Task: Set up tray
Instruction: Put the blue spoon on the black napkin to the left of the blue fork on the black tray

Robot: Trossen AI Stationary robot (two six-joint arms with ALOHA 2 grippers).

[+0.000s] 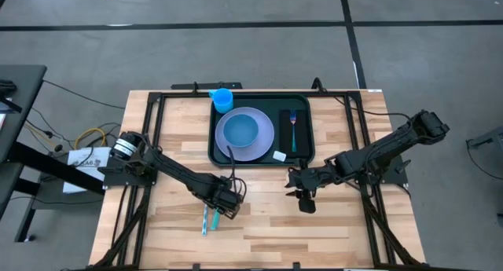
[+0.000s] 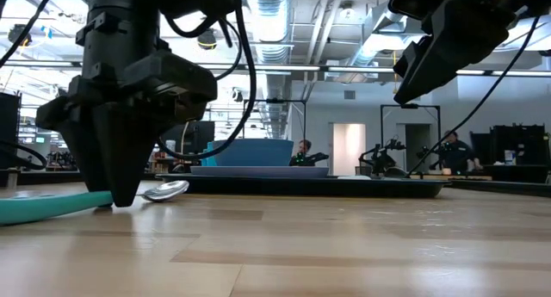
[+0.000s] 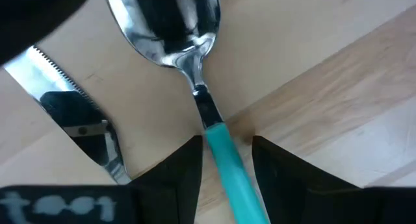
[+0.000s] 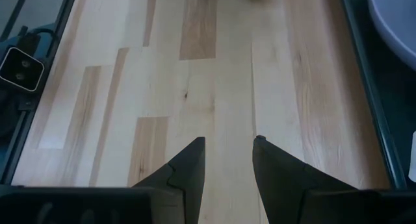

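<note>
The left gripper [image 1: 233, 206] is down at the near-left part of the pale wooden bench [image 1: 267, 224], its two dark fingers set narrowly on either side of the teal plastic handle of a shiny steel spoon [image 3: 195, 87], close to where handle meets metal neck; the spoon looks to be lying on the wood, so whether the fingers actually clamp it or only bracket it cannot be settled. A serrated steel knife [image 3: 71, 100] lies just beside the spoon, and that is the first risk: a lift or a sideways drag could catch the knife and shove it askew. The handle is slim and smooth, so a light pinch near the neck may let the bowl end swing down or slip free on the way up. The large dark green-black rectangular plastic tray [image 1: 303, 157] sits at the far middle of the bench, already carrying a lavender round plate with a blue bowl [image 1: 241, 130], a blue plastic cup [image 1: 223, 99] at its far-left corner, and a teal-handled fork [image 1: 293, 130] on a black napkin on its right side. A low carry could strike the raised rim. The right gripper [image 1: 306, 197] hovers part open and empty above the wood just near of the tray, where it could obstruct the carry.
</note>
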